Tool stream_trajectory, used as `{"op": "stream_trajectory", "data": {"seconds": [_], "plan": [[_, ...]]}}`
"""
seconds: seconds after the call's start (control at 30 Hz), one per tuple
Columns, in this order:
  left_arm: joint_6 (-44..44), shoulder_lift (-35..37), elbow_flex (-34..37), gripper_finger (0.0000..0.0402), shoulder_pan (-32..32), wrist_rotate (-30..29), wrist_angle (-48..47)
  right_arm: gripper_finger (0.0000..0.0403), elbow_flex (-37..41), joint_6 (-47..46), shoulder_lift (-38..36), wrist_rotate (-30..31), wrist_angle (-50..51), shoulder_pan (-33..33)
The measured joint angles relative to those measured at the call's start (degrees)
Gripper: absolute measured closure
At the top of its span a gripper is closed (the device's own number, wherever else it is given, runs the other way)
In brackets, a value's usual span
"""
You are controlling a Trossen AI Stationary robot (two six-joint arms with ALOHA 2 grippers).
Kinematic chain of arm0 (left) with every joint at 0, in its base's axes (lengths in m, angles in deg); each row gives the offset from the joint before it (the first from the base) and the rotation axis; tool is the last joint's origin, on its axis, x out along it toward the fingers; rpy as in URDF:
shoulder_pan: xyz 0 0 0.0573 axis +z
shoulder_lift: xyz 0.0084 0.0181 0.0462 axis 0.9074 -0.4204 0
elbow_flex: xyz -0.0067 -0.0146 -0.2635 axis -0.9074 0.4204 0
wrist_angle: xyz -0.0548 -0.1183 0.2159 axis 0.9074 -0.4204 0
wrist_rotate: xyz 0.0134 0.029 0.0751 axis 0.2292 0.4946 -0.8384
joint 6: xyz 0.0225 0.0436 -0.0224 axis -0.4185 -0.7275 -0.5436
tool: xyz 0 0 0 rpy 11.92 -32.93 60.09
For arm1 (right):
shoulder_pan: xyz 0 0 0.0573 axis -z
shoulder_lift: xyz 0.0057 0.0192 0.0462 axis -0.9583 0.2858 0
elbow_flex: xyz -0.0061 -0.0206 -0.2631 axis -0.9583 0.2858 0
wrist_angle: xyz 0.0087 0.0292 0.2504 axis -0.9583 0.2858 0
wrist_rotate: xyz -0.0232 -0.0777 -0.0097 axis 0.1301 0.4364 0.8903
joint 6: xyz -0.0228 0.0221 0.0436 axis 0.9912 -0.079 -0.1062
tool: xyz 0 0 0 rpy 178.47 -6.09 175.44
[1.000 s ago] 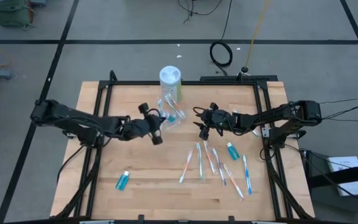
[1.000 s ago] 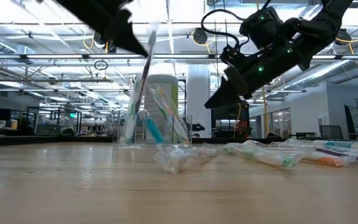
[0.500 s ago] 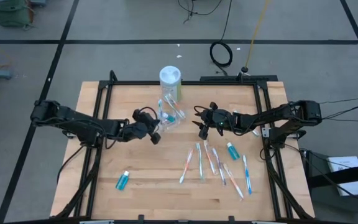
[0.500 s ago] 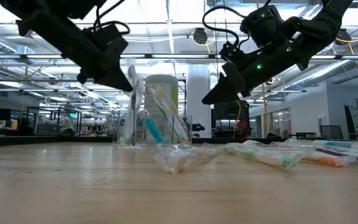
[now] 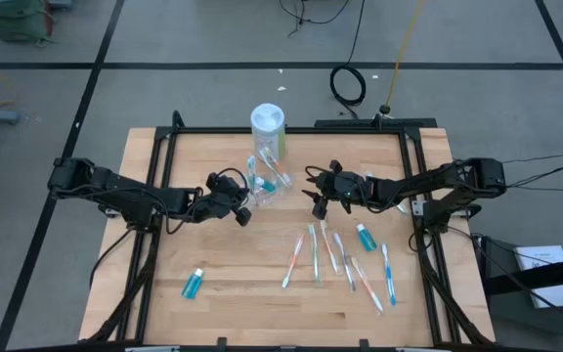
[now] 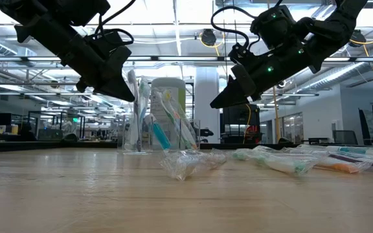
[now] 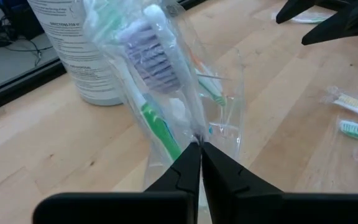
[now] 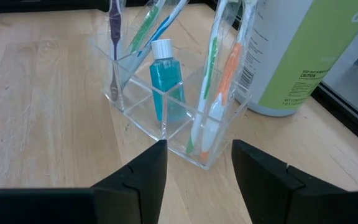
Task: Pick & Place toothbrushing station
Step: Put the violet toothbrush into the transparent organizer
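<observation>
The left gripper [image 7: 199, 149], fingers pressed together, is hovering at 9 o'clock of the clear compartmented plastic holder [image 8: 166, 99]; the right gripper [image 8: 197, 155], fingers spread, is facing it from 3 o'clock.

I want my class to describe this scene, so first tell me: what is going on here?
Two robot arms are filling a clear toothbrush holder beside a white canister. The left gripper is shut on a wrapped toothbrush at the holder, which already contains brushes and a blue bottle. The right gripper hovers open nearby. More toothbrushes lie on the table.
</observation>
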Motion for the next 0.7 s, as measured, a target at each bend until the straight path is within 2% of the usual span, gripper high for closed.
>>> {"op": "stream_trajectory", "data": {"seconds": [0.33, 0.7], "plan": [[-0.02, 0.00, 0.00, 0.0397, 0.00, 0.02, 0.04, 0.0232, 0.00, -0.02, 0.00, -0.02, 0.00, 0.00], [-0.15, 0.00, 0.00, 0.0322, 0.00, 0.17, 0.11, 0.0232, 0.00, 0.44, 0.00, -0.17, 0.02, 0.01]]}}
